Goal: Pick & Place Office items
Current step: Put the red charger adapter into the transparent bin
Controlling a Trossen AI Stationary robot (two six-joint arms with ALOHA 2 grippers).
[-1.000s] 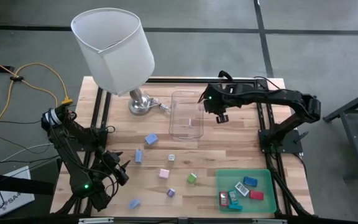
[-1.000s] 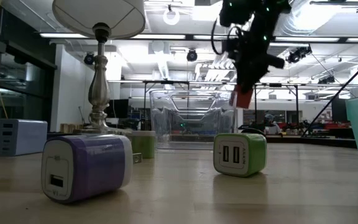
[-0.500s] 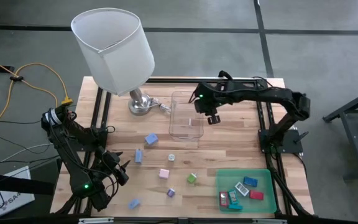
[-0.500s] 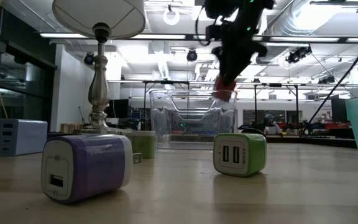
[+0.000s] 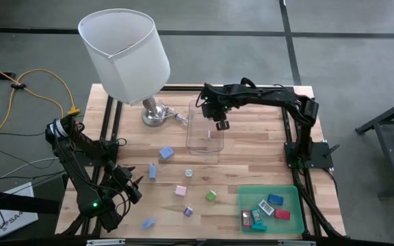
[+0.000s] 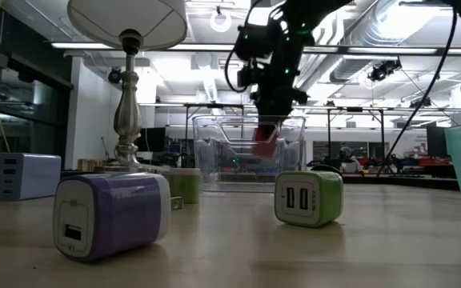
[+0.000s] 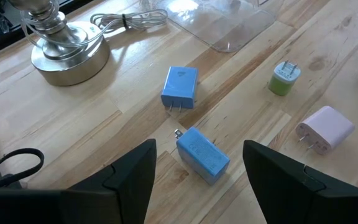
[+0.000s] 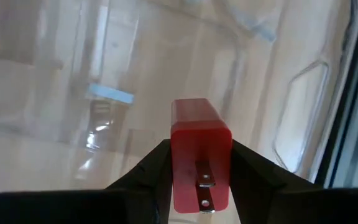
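My right gripper [image 5: 221, 124] hangs over the clear plastic box [image 5: 205, 128], shut on a red charger block [image 8: 200, 148] that also shows in the low view as the red block [image 6: 264, 142]. Several other office items lie loose on the wood: a blue block [image 5: 166, 153], a pink one [image 5: 180, 190], a green one [image 5: 212, 196] and a purple one [image 5: 188, 212]. My left gripper [image 5: 127, 186] waits open near the table's near left corner, above two blue blocks [image 7: 181, 87] [image 7: 202, 155]. My right gripper pinches the red block's two opposite side faces [image 8: 174, 155] between its two fingers [image 8: 145, 180]. The fingers come from above, slanting down. The block hangs inside the clear box, below the rim, its metal prongs [image 8: 205, 185] facing back toward the wrist.
A lamp with a white shade [image 5: 124, 51] and metal base [image 5: 154, 113] stands at the far left, its cord beside the box. A green tray [image 5: 289, 193] with several blocks sits at the near right. Black frame rails run along the table's edges.
My right gripper has carried the red block toward the table's left edge and somewhat down, from beside the clear box's right wall to its inside. It has stayed shut on the block.
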